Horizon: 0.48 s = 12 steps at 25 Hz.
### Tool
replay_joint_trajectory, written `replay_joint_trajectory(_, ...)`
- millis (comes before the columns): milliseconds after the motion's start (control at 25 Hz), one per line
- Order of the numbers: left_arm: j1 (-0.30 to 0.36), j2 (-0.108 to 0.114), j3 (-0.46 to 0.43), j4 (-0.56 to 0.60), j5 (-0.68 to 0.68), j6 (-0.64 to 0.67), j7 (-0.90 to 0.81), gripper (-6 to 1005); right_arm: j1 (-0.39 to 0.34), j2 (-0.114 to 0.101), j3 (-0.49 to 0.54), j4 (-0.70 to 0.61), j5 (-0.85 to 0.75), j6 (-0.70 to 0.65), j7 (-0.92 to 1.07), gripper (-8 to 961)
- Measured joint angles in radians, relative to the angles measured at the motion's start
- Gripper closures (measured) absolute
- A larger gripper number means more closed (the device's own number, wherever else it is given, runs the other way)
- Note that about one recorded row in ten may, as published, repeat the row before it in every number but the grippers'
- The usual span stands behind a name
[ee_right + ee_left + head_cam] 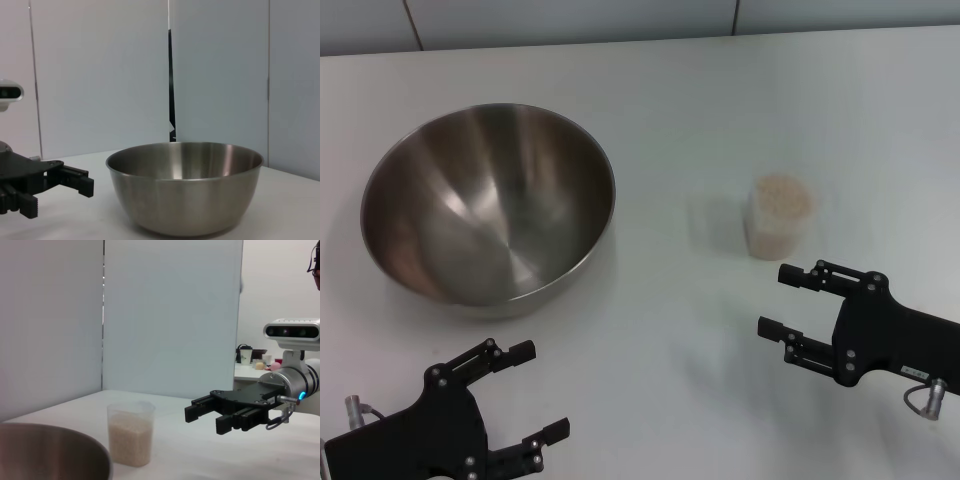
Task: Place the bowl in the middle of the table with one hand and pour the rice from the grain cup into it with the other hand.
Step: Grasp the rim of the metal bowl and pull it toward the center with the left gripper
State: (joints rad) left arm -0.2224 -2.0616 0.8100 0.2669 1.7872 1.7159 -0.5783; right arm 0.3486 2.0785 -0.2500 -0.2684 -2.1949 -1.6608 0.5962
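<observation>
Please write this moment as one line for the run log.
left gripper: open, empty | right gripper: open, near grain cup | bowl: left side, empty

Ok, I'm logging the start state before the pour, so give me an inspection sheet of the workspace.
Surface: white table, bare between the items.
Job's things: bowl upright on the robot's left side, nothing in it; grain cup upright on the right, filled with rice.
Clutter: nothing seen on the table.
Grippers: left hand open, short of the bowl; right hand open, just short of the grain cup; neither touches anything.
Cables: short cable loop at the right wrist.
Surroundings: pale wall panels; a cluttered desk beyond.
</observation>
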Motion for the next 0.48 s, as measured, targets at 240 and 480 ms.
replay_joint_trajectory(240, -0.002, 0.0, 0.001, -0.001, 0.0, 0.002, 0.0, 170, -0.003, -0.001, 0.0, 0.0, 0.0, -0.001, 0.0, 319)
replay_joint_trajectory(480, -0.003, 0.0, 0.004, -0.002, 0.0, 0.006, 0.0, 170, -0.004, -0.002, 0.0, 0.0, 0.0, -0.001, 0.0, 318)
